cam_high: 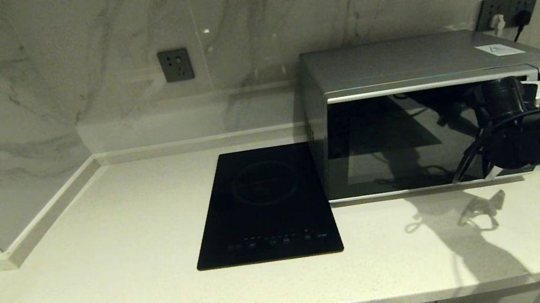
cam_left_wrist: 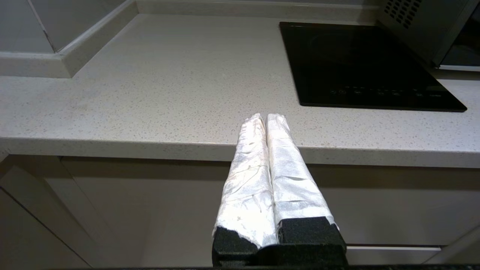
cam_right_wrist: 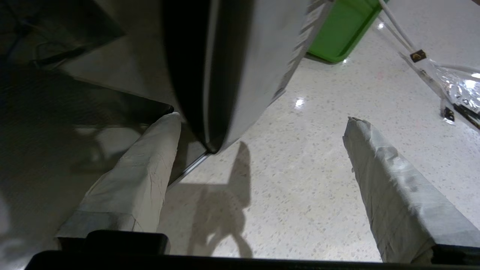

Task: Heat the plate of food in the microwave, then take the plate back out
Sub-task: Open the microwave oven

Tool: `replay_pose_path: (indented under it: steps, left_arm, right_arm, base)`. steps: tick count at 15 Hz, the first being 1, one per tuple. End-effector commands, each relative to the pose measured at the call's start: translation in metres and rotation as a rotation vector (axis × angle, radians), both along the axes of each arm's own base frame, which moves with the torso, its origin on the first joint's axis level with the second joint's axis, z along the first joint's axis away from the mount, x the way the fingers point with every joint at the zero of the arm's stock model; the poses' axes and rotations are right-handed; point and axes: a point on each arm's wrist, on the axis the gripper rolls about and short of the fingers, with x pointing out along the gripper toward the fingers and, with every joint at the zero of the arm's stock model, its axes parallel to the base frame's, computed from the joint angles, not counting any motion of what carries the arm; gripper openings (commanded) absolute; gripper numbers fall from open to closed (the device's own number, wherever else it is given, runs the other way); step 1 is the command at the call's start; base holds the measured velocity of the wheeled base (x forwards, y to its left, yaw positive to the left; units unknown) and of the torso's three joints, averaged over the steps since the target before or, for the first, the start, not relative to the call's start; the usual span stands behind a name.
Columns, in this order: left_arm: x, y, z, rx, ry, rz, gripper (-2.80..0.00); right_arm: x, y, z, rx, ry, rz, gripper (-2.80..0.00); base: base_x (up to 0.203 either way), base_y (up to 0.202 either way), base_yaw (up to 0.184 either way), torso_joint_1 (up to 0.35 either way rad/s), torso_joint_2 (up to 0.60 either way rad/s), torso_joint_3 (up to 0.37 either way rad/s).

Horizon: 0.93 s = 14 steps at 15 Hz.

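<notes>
The microwave [cam_high: 436, 109] stands on the pale counter [cam_high: 107, 285] against the marble wall, door closed, with the flat black hob [cam_high: 265, 204] just beside it on its left. The right gripper [cam_right_wrist: 262, 150] is up at the microwave's front right corner, its two wrapped fingers [cam_right_wrist: 138, 187] spread wide, one against the dark glass door and the other out over the counter. A green tray [cam_right_wrist: 341, 30] lies past that corner. The left gripper [cam_left_wrist: 266, 123] is held up in front of the counter's front edge, its fingers pressed together. The plate of food is not in sight.
</notes>
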Motion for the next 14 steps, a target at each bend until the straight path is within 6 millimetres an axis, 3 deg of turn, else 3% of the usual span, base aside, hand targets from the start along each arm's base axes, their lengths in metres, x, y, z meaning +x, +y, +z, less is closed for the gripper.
replay_pose_path:
  steps: [1,14]
  left_arm:
    - [0.000,0.000,0.000,-0.001,-0.002,0.001,-2.80]
    - [0.000,0.000,0.000,0.000,-0.001,0.001,-2.80]
  right_arm:
    - [0.004,-0.006,-0.005,-0.001,0.003,-0.022,0.00]
    - [0.001,-0.023,0.003,-0.002,-0.022,-0.074,0.00]
  base:
    - [0.000,0.000,0.000,0.000,0.00,0.000]
    - [0.000,0.000,0.000,0.000,0.00,0.000]
